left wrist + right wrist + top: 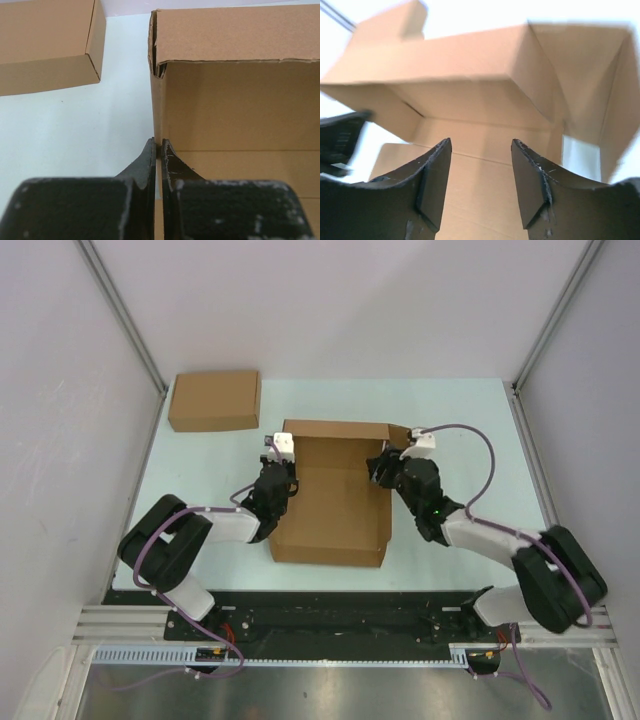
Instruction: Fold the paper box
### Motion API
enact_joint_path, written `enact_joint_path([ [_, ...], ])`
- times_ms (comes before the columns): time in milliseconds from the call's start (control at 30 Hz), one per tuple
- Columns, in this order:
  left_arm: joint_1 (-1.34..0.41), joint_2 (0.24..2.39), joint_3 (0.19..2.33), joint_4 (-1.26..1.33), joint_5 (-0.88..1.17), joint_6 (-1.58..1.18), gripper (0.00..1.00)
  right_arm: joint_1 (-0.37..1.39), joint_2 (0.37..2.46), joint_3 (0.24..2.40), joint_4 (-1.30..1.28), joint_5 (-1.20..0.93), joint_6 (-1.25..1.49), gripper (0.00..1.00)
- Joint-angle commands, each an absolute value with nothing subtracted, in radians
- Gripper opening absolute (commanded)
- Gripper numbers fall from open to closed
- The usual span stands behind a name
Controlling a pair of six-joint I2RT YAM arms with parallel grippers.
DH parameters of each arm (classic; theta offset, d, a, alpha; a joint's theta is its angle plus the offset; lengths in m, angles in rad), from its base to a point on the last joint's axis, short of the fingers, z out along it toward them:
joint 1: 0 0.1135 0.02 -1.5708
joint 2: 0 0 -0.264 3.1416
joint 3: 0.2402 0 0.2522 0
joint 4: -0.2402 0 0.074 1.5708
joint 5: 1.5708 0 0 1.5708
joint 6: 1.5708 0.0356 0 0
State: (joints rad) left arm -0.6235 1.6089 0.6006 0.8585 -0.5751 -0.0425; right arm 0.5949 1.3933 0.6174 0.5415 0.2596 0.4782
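Observation:
The paper box [335,510] lies in the middle of the table, partly folded, with its far wall and side walls raised. My left gripper [290,472] is shut on the box's left side wall; in the left wrist view its fingertips [159,145] pinch the thin upright cardboard edge [156,100]. My right gripper [378,468] is open at the box's far right corner. In the right wrist view its jaws [481,145] stand apart above the box floor [485,170], holding nothing and facing the raised far wall.
A ready-made flat brown cardboard box [214,400] sits at the far left of the pale table [450,410], close to the left wall; it also shows in the left wrist view [45,45]. Frame posts and white walls enclose the table.

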Motion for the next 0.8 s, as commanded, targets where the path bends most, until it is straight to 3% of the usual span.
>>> enact_joint_path([
  [0,-0.634,1.583,0.595,0.911,-0.614,-0.002,0.00,0.592,1.209,0.652,0.350,0.248,0.384,0.57],
  [100,-0.634,1.583,0.595,0.913,-0.615,-0.003,0.00,0.569,1.092,0.649,0.273,0.311,0.371,0.58],
  [267,-0.632,1.580,0.591,0.913,-0.611,-0.003,0.00,0.367,1.074,0.635,0.259,0.313,0.457,0.56],
  [467,-0.634,1.582,0.592,0.911,-0.601,-0.002,0.00,0.201,1.267,0.630,0.460,0.198,0.601,0.51],
  [767,-0.634,1.585,0.597,0.907,-0.578,-0.003,0.00,0.121,1.597,0.678,0.742,-0.032,0.656,0.45],
])
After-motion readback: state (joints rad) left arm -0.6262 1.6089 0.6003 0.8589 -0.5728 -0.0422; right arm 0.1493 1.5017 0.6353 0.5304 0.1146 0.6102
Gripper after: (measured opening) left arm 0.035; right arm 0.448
